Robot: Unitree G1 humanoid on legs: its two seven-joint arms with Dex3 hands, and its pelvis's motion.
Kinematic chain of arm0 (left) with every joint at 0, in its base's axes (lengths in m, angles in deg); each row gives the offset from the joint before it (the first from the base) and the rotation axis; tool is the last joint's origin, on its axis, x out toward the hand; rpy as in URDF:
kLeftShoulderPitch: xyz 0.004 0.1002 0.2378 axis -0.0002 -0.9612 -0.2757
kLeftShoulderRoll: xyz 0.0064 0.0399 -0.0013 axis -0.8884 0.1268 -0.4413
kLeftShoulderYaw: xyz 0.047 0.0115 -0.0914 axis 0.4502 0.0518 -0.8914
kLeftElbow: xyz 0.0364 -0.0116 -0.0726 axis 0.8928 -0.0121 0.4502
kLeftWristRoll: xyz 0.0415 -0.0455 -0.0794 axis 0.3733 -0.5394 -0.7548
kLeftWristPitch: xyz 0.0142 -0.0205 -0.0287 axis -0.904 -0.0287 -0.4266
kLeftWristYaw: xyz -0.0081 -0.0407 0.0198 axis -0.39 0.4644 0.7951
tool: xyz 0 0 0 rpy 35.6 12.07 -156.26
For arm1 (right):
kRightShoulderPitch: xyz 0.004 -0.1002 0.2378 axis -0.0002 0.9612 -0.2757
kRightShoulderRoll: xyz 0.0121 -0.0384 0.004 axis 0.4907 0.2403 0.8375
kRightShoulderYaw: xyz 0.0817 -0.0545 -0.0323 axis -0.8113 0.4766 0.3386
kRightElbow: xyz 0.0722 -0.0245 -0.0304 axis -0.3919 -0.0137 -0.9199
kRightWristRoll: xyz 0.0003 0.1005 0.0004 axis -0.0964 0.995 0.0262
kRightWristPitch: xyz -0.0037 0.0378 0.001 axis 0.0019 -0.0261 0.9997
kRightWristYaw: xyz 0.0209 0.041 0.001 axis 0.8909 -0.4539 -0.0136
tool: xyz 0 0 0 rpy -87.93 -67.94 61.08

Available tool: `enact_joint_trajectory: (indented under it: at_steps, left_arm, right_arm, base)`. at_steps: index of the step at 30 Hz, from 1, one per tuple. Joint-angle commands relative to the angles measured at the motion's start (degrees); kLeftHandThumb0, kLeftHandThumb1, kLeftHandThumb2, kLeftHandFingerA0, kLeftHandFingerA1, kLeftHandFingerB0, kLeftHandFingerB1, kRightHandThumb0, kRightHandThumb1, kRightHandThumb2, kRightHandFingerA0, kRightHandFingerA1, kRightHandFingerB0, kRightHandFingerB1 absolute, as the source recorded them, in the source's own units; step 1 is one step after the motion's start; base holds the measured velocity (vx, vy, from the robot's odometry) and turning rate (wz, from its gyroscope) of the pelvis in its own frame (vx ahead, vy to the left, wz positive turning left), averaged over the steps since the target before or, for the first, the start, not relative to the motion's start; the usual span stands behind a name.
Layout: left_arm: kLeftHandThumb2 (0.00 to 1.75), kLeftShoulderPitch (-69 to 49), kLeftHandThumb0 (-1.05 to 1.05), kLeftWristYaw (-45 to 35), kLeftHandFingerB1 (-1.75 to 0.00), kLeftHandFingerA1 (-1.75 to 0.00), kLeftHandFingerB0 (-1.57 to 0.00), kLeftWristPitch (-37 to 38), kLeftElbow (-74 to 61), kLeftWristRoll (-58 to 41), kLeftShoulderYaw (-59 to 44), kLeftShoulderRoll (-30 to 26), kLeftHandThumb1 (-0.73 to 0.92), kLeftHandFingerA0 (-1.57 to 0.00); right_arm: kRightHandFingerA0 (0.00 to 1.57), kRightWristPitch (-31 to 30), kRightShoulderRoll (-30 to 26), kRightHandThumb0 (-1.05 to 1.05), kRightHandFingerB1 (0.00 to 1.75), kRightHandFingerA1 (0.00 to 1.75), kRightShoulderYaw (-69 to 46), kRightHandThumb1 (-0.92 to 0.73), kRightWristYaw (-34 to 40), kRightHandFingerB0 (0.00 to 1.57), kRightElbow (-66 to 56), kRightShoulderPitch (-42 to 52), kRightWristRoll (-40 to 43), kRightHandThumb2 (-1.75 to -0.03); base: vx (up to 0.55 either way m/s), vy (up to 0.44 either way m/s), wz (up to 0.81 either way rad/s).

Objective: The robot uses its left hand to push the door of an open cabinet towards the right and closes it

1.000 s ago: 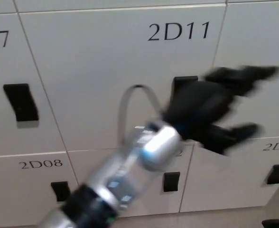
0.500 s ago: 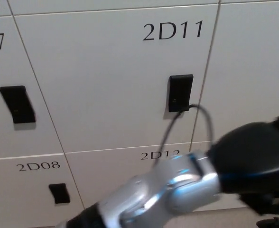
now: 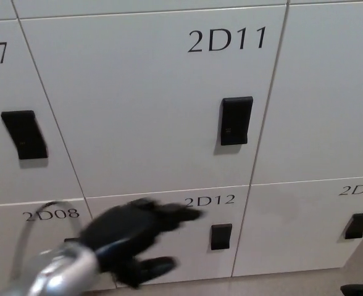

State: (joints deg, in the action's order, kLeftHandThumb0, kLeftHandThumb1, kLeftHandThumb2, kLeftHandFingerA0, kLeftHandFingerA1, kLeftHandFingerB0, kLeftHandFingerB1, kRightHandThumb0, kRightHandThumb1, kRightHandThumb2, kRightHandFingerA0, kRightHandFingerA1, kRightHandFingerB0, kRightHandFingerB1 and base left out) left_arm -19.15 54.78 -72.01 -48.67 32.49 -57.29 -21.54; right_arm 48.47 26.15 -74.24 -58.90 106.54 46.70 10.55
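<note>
**Door 2D11 lies flush; left hand sits low and clear of it**

The large white cabinet door marked 2D11 (image 3: 150, 98) fills the upper centre of the head view. Its face is level with the neighbouring white panels, and its seams run as thin, even lines on all sides, so I judge it closed or very nearly so. The black rectangular latch plate (image 3: 236, 120) sits near its right edge, beside the vertical seam.

The robot's black left hand (image 3: 132, 237) enters from the lower left on a silver wrist. Its fingers (image 3: 178, 215) are spread, point to the right and hold nothing. They lie in front of the smaller white door marked 2D12 (image 3: 194, 237).

From the fingers, door 2D11 lies directly above and its latch edge lies up and to the right. Whether the fingers touch any panel cannot be told.

The right hand just shows at the lower right corner, so the left is the nearer hand. Any further push would call for raising the hand towards the latch edge.
</note>
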Motion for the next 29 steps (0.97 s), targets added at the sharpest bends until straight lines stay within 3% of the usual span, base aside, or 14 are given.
enact_joint_trajectory:
  at_steps: [1,10,11,12,14,15,22,29]
  left_arm:
    - [0.7,-7.6,-0.69,4.0,-0.28,-0.3,-0.17,8.8,15.2,-11.2,-13.3,-5.9,0.92,-0.23]
    - [0.7,-7.9,-0.72,3.6,-0.28,-0.32,-0.16,12.0,29.5,-13.5,-21.3,-6.0,0.92,-0.23]
    - [0.7,-7.4,-0.71,0.7,-0.28,-0.31,-0.18,12.2,34.8,-16.9,-24.0,-5.8,0.91,-0.28]
    - [1.02,-7.0,-0.76,-0.2,-0.41,-0.44,-0.16,12.5,38.6,-18.1,-25.3,-5.8,0.78,-0.22]
    - [1.02,-6.5,-0.76,0.1,-0.41,-0.44,-0.16,12.9,40.8,-17.6,-25.7,-6.0,0.78,-0.22]
    - [0.71,-6.3,-0.74,0.4,-0.3,-0.33,-0.22,13.0,41.9,-17.4,-26.0,-5.9,0.92,-0.31]
    - [0.71,-5.2,-0.73,-0.2,-0.32,-0.35,-0.26,15.0,49.0,-17.2,-27.8,-6.1,0.92,-0.35]
    - [0.7,-3.7,-0.73,0.6,-0.34,-0.38,-0.32,12.3,56.4,-16.2,-27.6,-6.6,0.92,-0.41]
  right_arm:
    - [0.35,-1.0,0.1,-0.57,0.32,0.35,-1.9,-0.91,-0.6,0.28,1.0,-0.2,2.3,-0.67]
    - [0.32,-1.9,0.1,-0.56,0.31,0.35,-1.6,-0.91,-0.8,0.27,0.7,-0.2,1.6,-0.67]
    - [0.31,-1.6,0.3,-0.55,0.31,0.36,-1.9,-0.9,-0.9,0.27,0.8,0.2,1.9,-0.67]
    - [0.35,-1.3,0.4,-0.54,0.33,0.37,-2.2,-0.89,-0.7,0.3,0.8,0.6,2.1,-0.66]
    - [0.35,-1.1,0.5,-0.54,0.33,0.37,-2.3,-0.89,-0.4,0.3,0.9,0.8,2.2,-0.66]
    - [0.35,-0.9,0.4,-0.54,0.33,0.38,-2.3,-0.88,-0.3,0.3,0.9,0.9,2.2,-0.66]
    - [0.31,-0.7,0.1,-0.56,0.31,0.36,-2.0,-0.9,-1.0,0.26,0.9,1.7,1.7,-0.67]
    - [0.32,-1.1,0.1,-0.54,0.31,0.36,-2.0,-0.89,-1.3,0.27,1.0,2.1,2.1,-0.67]
  base:
    - [0.0,0.0,0.0]
    - [0.0,0.0,0.0]
    - [0.0,0.0,0.0]
    - [0.0,0.0,0.0]
    - [0.0,0.0,0.0]
    - [0.0,0.0,0.0]
    - [0.0,0.0,0.0]
    - [0.0,0.0,0.0]
